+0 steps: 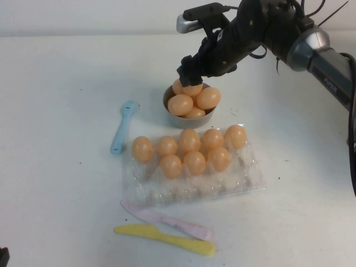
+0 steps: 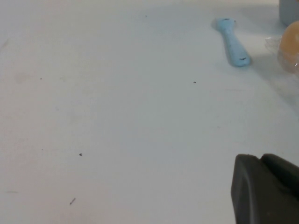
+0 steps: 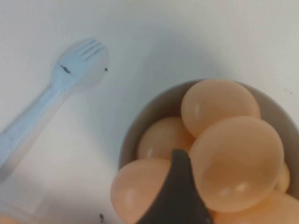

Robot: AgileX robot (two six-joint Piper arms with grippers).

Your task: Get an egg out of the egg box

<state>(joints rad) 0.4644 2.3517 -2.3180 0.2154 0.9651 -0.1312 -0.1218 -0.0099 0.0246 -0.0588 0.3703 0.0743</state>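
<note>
Eight eggs sit in the clear box (image 1: 245,181) on a white table (image 1: 55,167); one egg (image 1: 142,148) fills its left end cup. Behind it the right pincer (image 1: 191,69) hangs open just over a grey bowl (image 1: 203,118) heaped with more eggs. Only the high view shows two knives, pink (image 1: 167,221) and yellow (image 1: 167,239). A blue fork (image 1: 122,127) lies left. The left pincer (image 2: 266,189) shows clearly only in its wrist view, low over bare table; its state I cannot tell.
</note>
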